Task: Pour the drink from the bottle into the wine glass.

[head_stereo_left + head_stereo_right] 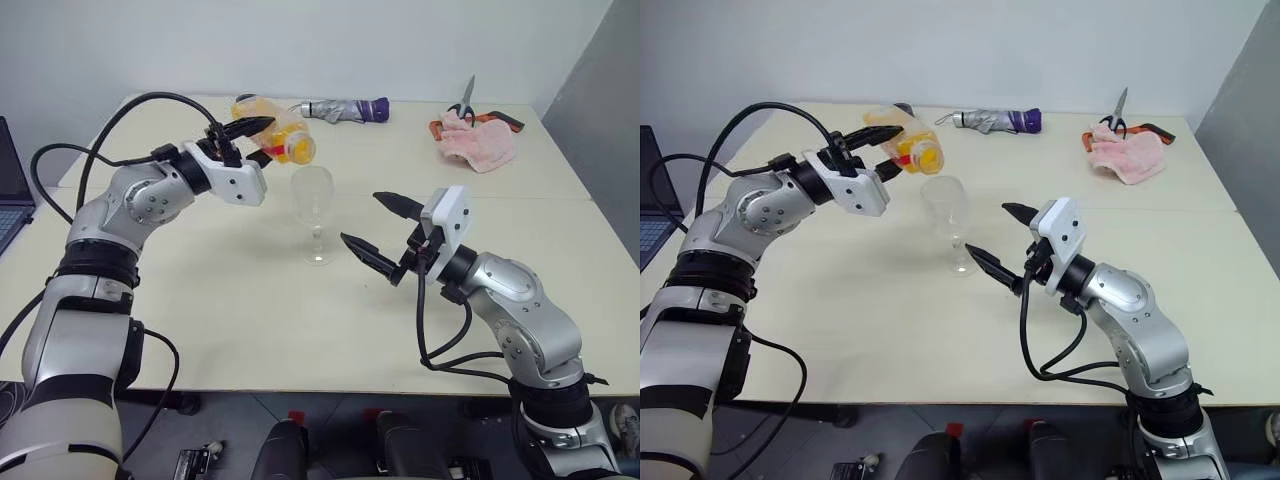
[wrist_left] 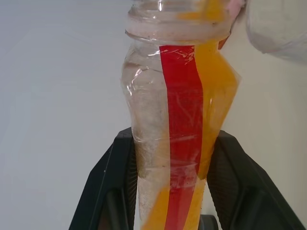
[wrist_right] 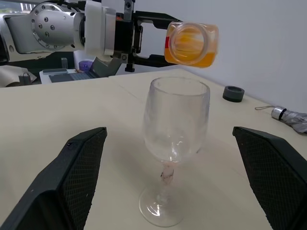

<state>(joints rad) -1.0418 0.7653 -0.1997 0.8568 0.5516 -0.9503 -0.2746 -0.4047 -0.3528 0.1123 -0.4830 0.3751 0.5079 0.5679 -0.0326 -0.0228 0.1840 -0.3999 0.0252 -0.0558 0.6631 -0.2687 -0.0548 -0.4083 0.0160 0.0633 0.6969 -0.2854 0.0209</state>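
Left eye view: left gripper (image 1: 243, 133), jaws clamped on the bottle (image 1: 272, 128), holds it tipped sideways, uncapped mouth just above the rim of the empty wine glass (image 1: 314, 212), ready to pour the drink (image 1: 297, 150). Right gripper (image 1: 384, 232) waits beside the glass, jaws wide. Cream table (image 1: 250, 320) carries a folded umbrella (image 1: 345, 109), scissors (image 1: 463, 101) and pink cloth (image 1: 476, 138) at the far edge
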